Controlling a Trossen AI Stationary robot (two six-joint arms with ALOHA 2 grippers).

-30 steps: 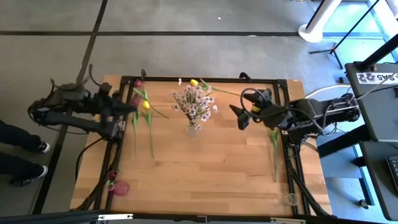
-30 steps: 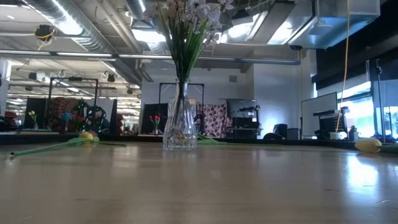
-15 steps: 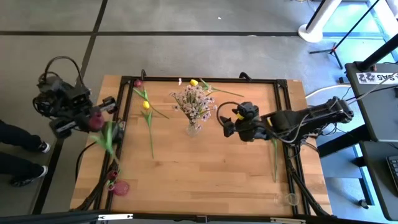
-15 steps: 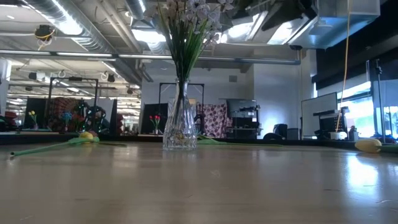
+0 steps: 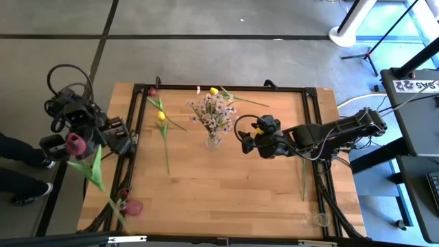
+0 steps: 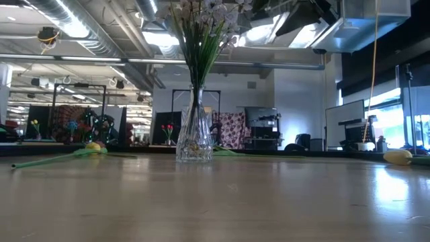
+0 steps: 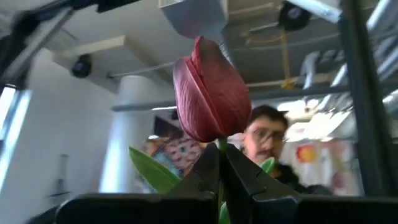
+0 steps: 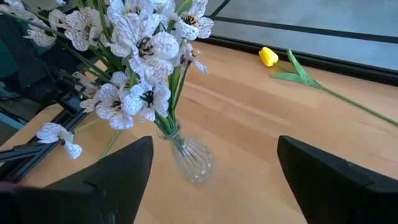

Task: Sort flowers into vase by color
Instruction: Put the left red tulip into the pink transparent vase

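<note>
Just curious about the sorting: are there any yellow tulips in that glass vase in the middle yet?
No, the vase holds only white blossoms; a yellow tulip lies on the table beside it.

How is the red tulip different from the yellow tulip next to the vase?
The red tulip is dark red and pinched at its stem in the left gripper's shut jaws, off the table's left edge. The yellow tulip lies flat on the table, untouched, left of the vase. Both have green stems and leaves.

Spread fingers (image 8: 112,180) frame vase (image 8: 193,162) of white flowers (image 8: 134,56).
</note>
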